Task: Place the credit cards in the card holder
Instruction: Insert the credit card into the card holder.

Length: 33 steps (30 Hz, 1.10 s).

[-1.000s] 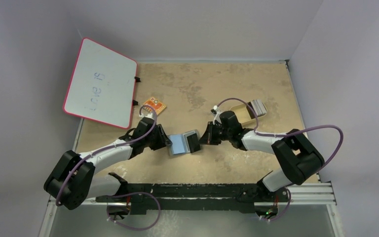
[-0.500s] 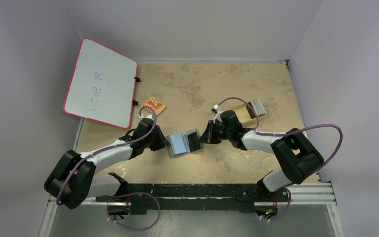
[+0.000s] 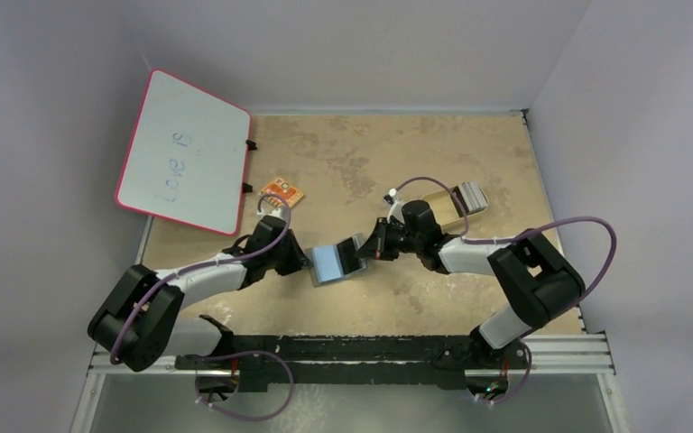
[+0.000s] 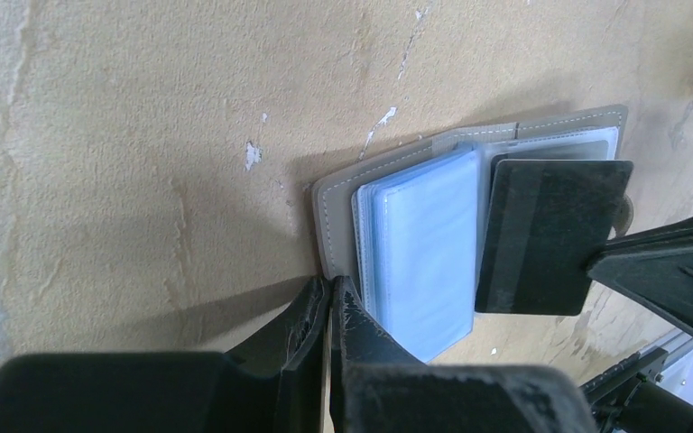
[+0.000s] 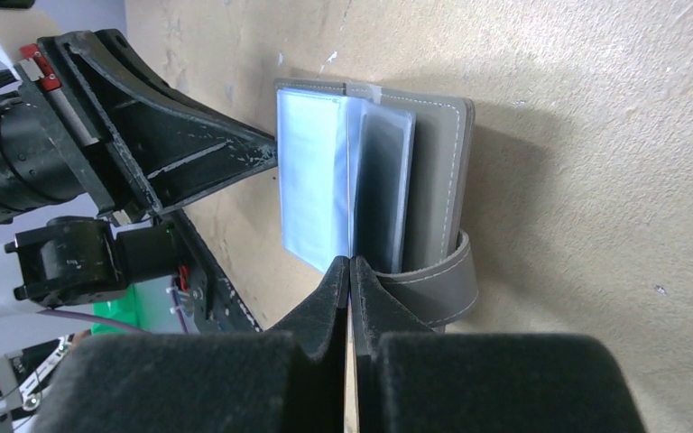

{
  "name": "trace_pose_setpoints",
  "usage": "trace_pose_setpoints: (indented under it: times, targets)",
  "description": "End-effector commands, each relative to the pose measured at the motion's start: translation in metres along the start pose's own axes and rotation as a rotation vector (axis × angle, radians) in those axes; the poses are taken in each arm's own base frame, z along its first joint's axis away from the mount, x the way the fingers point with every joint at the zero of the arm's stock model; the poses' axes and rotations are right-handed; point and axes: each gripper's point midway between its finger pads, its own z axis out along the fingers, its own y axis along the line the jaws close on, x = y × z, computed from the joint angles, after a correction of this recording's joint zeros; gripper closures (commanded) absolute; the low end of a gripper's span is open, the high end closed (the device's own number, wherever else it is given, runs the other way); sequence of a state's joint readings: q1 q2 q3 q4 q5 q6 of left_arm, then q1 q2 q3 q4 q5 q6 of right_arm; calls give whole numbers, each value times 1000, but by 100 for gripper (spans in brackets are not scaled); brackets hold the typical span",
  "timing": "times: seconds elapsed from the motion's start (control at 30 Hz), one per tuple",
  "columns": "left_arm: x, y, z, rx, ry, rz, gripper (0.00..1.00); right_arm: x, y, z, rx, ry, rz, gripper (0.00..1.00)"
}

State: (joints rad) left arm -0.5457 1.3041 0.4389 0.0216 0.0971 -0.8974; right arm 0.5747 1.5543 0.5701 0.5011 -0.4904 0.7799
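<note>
The card holder [image 3: 328, 262] lies open on the table, grey outside with light blue sleeves [image 4: 420, 244]. My left gripper [image 3: 305, 263] is shut on the left edge of its grey cover [image 4: 334, 225]. My right gripper [image 3: 367, 250] is shut on one dark grey credit card [image 4: 546, 234] and holds it over the holder's right half, against the sleeves. In the right wrist view the right gripper [image 5: 350, 266] holds that card edge-on between the sleeves, beside the grey cover [image 5: 433, 180]. More credit cards [image 3: 472, 194] sit stacked at the right end of the tan tray [image 3: 438, 209].
A pink-rimmed whiteboard [image 3: 183, 153] leans at the far left. A small orange packet [image 3: 283, 192] lies behind my left arm. The holder's grey strap [image 5: 438, 289] curls out by my right fingers. The black rail [image 3: 352, 347] runs along the near edge.
My right gripper has barely moved, keeping the card over the holder's right half. My left gripper has stayed at the holder's left edge.
</note>
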Motion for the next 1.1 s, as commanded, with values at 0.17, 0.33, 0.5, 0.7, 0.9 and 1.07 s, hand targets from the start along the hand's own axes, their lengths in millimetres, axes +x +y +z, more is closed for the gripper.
trace_pose_setpoints:
  times: [0.17, 0.33, 0.5, 0.7, 0.9, 1.07]
  targets:
    - [-7, -9, 3, 35, -23, 16, 100, -3, 9, 8, -82, -1, 13, 100]
    - [-5, -7, 5, 32, -19, 13, 100, -1, 6, 9, -76, 4, 29, 100]
    - [-4, -7, 5, 33, -18, 8, 100, 3, -1, 11, -45, 16, 54, 100]
    - [-4, -6, 5, 33, -17, 4, 100, 7, -9, 12, -14, 27, 67, 100]
    - [-4, -6, 5, 31, -21, 1, 100, 4, -15, 6, 42, -2, 64, 100]
    - [-4, -5, 5, 29, -20, 0, 100, 4, -17, 4, 58, -10, 58, 100]
